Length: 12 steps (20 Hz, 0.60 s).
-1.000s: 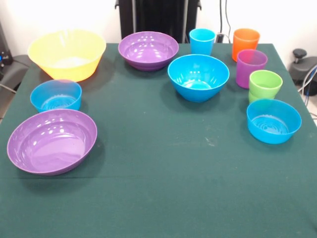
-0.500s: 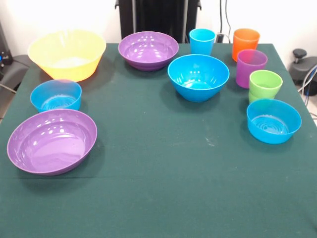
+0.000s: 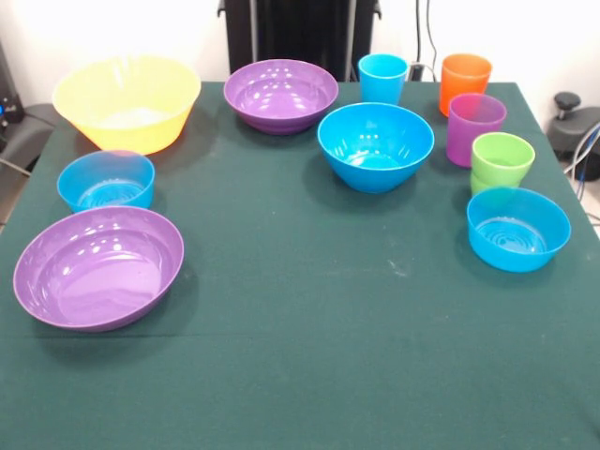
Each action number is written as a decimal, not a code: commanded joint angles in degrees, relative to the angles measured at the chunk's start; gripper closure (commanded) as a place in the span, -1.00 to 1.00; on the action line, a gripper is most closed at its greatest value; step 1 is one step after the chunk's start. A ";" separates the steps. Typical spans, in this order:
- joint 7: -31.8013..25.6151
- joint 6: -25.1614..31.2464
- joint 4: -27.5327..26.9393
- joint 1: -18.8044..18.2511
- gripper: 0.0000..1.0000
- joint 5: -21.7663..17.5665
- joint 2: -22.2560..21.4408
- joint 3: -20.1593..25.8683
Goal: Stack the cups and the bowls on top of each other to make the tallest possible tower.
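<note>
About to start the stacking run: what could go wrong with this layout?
1. The orange cup, purple cup and green cup stand close together; grasping one may knock a neighbour.
2. The green cup sits right behind a small blue bowl.
3. All bowls stand upright, like the yellow bowl; they would likely nest, adding little height.

Black ribbed pedestal (image 3: 300, 33), upright column
</note>
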 commanded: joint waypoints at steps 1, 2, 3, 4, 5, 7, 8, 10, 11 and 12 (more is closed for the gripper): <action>-13.19 10.69 0.57 0.01 -1.00 -1.77 2.45 4.72; -13.04 10.97 0.35 -0.07 -1.00 -1.90 2.42 4.82; -13.03 11.13 0.26 -0.19 -1.00 -1.92 2.38 4.92; -12.98 11.23 0.21 -0.27 -1.00 -1.97 2.39 5.02; -13.19 11.16 0.37 -0.35 -1.00 -1.81 2.36 5.08; -13.64 10.97 0.67 -0.48 -1.00 -1.41 2.34 5.20; -13.97 10.60 1.04 -0.51 -1.00 -1.07 2.28 5.28; -14.50 9.78 1.72 -0.51 -1.00 -0.46 2.19 5.44; -14.39 9.49 1.83 -0.51 -1.00 -0.42 2.22 5.55; -14.33 9.44 2.00 -0.56 -1.00 -0.19 2.17 5.68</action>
